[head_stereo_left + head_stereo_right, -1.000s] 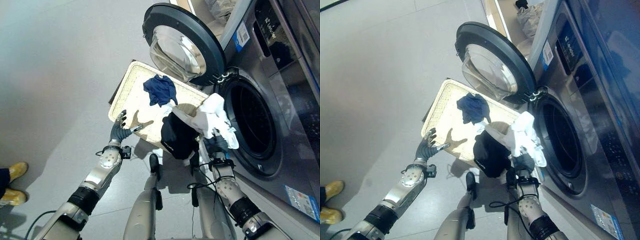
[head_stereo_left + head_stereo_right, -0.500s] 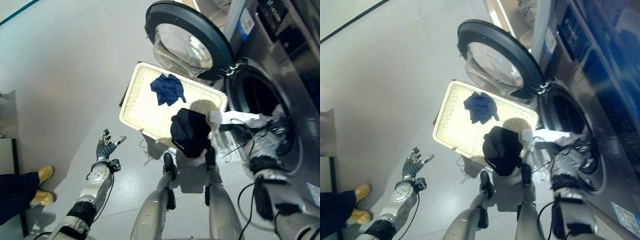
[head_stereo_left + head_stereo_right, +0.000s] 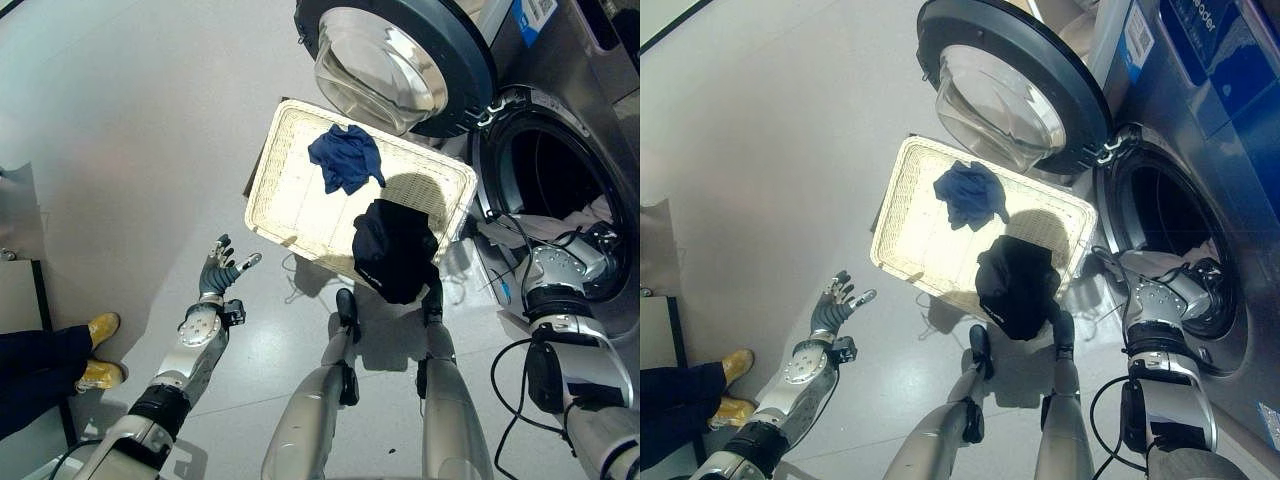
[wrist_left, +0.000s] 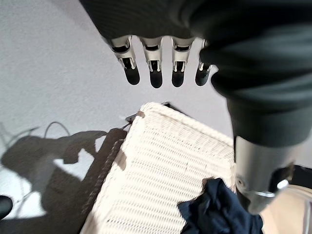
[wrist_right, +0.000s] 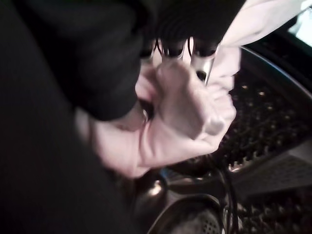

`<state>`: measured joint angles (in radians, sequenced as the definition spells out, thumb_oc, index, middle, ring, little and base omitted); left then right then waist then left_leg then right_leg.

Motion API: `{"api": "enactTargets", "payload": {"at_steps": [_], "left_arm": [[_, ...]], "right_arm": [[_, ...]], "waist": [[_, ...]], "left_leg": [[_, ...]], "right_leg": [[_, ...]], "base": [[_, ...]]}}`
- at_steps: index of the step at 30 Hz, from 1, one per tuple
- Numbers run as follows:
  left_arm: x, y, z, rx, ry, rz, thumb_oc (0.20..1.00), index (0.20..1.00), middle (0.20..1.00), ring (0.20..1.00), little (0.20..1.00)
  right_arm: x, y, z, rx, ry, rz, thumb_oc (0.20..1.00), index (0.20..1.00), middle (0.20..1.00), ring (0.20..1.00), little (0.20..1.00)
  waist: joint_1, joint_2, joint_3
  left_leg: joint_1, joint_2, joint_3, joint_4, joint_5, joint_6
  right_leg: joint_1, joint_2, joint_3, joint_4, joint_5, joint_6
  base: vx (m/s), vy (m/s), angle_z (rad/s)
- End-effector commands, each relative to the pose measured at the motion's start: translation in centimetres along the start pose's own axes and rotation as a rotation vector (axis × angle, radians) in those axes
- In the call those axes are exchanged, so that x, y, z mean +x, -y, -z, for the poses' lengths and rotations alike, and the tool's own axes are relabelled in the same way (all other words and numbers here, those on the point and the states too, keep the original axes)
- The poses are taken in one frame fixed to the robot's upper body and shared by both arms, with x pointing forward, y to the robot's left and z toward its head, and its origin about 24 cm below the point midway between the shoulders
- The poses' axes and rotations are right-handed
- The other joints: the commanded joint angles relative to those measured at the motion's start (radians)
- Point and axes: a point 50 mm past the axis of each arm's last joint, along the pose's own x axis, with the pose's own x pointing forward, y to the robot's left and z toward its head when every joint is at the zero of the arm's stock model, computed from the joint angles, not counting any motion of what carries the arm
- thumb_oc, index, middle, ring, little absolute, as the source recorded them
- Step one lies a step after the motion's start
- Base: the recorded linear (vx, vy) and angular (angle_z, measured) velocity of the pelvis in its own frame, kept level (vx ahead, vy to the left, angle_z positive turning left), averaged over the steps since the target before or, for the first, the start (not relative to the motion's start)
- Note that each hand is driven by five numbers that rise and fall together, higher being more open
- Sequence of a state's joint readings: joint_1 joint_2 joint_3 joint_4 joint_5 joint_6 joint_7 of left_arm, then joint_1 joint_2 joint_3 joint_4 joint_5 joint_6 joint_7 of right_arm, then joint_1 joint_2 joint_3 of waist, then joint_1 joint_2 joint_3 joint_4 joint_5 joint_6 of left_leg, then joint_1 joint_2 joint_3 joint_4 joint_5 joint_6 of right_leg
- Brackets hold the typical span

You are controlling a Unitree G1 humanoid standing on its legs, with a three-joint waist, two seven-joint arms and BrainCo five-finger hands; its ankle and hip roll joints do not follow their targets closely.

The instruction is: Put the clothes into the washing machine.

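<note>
Your right hand (image 5: 185, 53), fingers clamped on the white garment (image 5: 185, 112), is at the washing machine (image 3: 560, 190) drum at frame right; next you release it inside, while the left hand (image 3: 218, 272) stays spread open.

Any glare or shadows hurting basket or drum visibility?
Eye views: basket glares near-white, shadow patch on its corner by the black garment; door glass reflects. Left wrist view: shadow across the floor beside the basket. Right wrist view: drum dark, white cloth bright.

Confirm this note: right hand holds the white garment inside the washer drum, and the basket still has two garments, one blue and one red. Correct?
Not quite. The second garment in the basket is black, not red, as the left eye view shows. The blue garment and the right hand holding the white garment inside the washer drum are right.
</note>
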<state>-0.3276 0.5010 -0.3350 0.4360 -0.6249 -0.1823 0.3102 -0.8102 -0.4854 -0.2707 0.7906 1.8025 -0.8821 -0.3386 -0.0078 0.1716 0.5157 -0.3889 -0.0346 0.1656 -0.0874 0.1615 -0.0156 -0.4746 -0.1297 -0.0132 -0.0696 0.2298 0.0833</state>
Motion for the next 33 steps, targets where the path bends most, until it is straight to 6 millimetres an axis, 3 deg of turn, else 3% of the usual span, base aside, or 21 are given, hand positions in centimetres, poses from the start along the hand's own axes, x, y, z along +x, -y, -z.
{"api": "enactTargets", "payload": {"at_steps": [1, 2, 3, 4, 5, 8, 13, 14, 18, 20, 23, 28, 33], "left_arm": [[0.4, -3.0, -1.2, 0.034, 0.022, -0.082, 1.000, 1.000, 1.000, 1.000, 1.000], [1.0, -2.9, -2.5, 0.058, 0.056, -0.063, 1.000, 1.000, 1.000, 1.000, 1.000], [1.0, -2.9, -2.5, 0.058, 0.056, -0.063, 1.000, 1.000, 1.000, 1.000, 1.000], [1.6, -2.6, -4.2, 0.060, 0.095, -0.039, 1.000, 1.000, 1.000, 1.000, 1.000], [2.0, -2.4, -5.9, 0.066, 0.138, -0.015, 1.000, 1.000, 1.000, 1.000, 1.000], [2.3, -2.2, -6.9, 0.082, 0.177, 0.004, 1.000, 1.000, 1.000, 1.000, 1.000], [2.5, -1.2, -7.9, 0.083, 0.226, 0.016, 1.000, 1.000, 1.000, 1.000, 1.000], [2.5, -0.5, -8.2, 0.075, 0.244, 0.021, 1.000, 1.000, 1.000, 1.000, 1.000], [2.3, 0.1, -8.1, 0.064, 0.254, 0.020, 1.000, 1.000, 1.000, 1.000, 1.000], [2.2, 0.2, -7.8, 0.063, 0.249, 0.019, 1.000, 1.000, 1.000, 1.000, 1.000], [2.2, 0.0, -7.7, 0.052, 0.244, 0.006, 1.000, 1.000, 1.000, 1.000, 1.000], [2.0, -1.3, -6.7, 0.041, 0.212, -0.014, 1.000, 1.000, 1.000, 1.000, 1.000], [1.7, -1.8, -5.5, 0.025, 0.182, -0.032, 1.000, 1.000, 1.000, 1.000, 1.000]], "right_arm": [[1.7, -15.0, -16.9, 0.253, 0.664, -0.381, 1.000, 1.000, 1.000, 1.000, 1.000], [4.9, -12.4, -15.4, 0.169, 0.399, -0.208, 1.000, 1.000, 1.000, 1.000, 1.000], [4.9, -12.4, -15.4, 0.169, 0.399, -0.208, 1.000, 1.000, 1.000, 1.000, 1.000], [6.4, -10.2, -11.0, -0.084, 0.042, -0.116, 1.000, 1.000, 1.000, 1.000, 1.000], [5.9, -9.0, -7.1, -0.262, -0.131, -0.110, 1.000, 1.000, 1.000, 1.000, 1.000], [5.7, -7.7, -5.6, -0.344, -0.179, -0.130, 1.000, 1.000, 1.000, 1.000, 1.000], [4.8, -7.5, -4.2, -0.466, -0.099, -0.208, 1.000, 1.000, 1.000, 1.000, 1.000], [4.0, -8.6, -3.6, -0.528, 0.008, -0.262, 1.000, 1.000, 1.000, 1.000, 1.000], [2.4, -10.4, -2.4, -0.586, 0.082, -0.385, 1.000, 1.000, 1.000, 1.000, 1.000], [2.0, -10.6, -2.2, -0.629, 0.101, -0.427, 1.000, 1.000, 1.000, 1.000, 1.000], [1.1, -11.3, -1.1, -0.825, 0.137, -0.552, 1.000, 1.000, 1.000, 1.000, 1.000], [1.8, -10.3, -1.3, -1.022, 0.120, -0.584, 1.000, 1.000, 1.000, 1.000, 1.000], [0.7, -11.6, -2.3, -0.920, 0.304, -0.595, 1.000, 1.000, 1.000, 1.000, 1.000]], "waist": [[-0.076, -0.009, 0.004], [-0.065, -0.011, 0.004], [-0.065, -0.011, 0.004], [-0.046, -0.003, 0.004], [-0.024, 0.004, 0.004], [-0.011, 0.008, 0.004], [-0.001, 0.020, 0.004], [0.002, 0.025, 0.004], [0.001, 0.029, 0.004], [0.000, 0.029, 0.004], [-0.004, 0.028, 0.004], [-0.008, 0.020, 0.004], [-0.013, 0.024, 0.004]], "left_leg": [[-0.088, -0.032, -0.031, 0.135, -0.084, -0.043], [-0.133, -0.034, -0.044, 0.151, -0.076, -0.043], [-0.133, -0.034, -0.044, 0.151, -0.076, -0.043], [-0.162, -0.039, -0.056, 0.155, -0.068, -0.040], [-0.188, -0.038, -0.060, 0.154, -0.062, -0.038], [-0.220, -0.042, -0.070, 0.166, -0.060, -0.037], [-0.248, -0.044, -0.074, 0.169, -0.056, -0.036], [-0.257, -0.046, -0.075, 0.164, -0.053, -0.034], [-0.264, -0.046, -0.073, 0.159, -0.051, -0.033], [-0.254, -0.048, -0.073, 0.157, -0.059, -0.034], [-0.268, -0.046, -0.068, 0.151, -0.047, -0.034], [-0.251, -0.042, -0.064, 0.149, -0.054, -0.036], [-0.240, -0.039, -0.065, 0.143, -0.056, -0.037]], "right_leg": [[-0.078, 0.090, -0.047, 0.210, -0.179, 0.003], [-0.116, 0.090, -0.052, 0.227, -0.177, 0.000], [-0.116, 0.090, -0.052, 0.227, -0.177, 0.000], [-0.141, 0.082, -0.063, 0.231, -0.171, 0.000], [-0.163, 0.075, -0.076, 0.230, -0.166, -0.002], [-0.188, 0.070, -0.092, 0.246, -0.168, -0.004], [-0.218, 0.070, -0.099, 0.262, -0.175, -0.007], [-0.230, 0.073, -0.099, 0.262, -0.174, -0.008], [-0.239, 0.079, -0.097, 0.264, -0.176, -0.009], [-0.232, 0.080, -0.095, 0.266, -0.186, -0.007], [-0.246, 0.086, -0.090, 0.259, -0.173, -0.007], [-0.232, 0.088, -0.090, 0.258, -0.180, -0.003], [-0.224, 0.088, -0.089, 0.253, -0.181, 0.001]], "base": [[-0.01, -0.141, 0.14], [-0.01, -0.141, 0.14], [-0.02, -0.247, 0.41], [-0.04, -0.220, 0.33], [-0.04, -0.238, 0.35], [-0.02, -0.126, 0.16], [-0.01, -0.035, -0.17], [-0.03, -0.010, -0.18], [-0.02, 0.013, -0.05], [-0.01, 0.023, -0.06], [-0.02, 0.027, -0.04], [0.00, 0.000, 0.00], [0.00, 0.014, 0.00]]}}
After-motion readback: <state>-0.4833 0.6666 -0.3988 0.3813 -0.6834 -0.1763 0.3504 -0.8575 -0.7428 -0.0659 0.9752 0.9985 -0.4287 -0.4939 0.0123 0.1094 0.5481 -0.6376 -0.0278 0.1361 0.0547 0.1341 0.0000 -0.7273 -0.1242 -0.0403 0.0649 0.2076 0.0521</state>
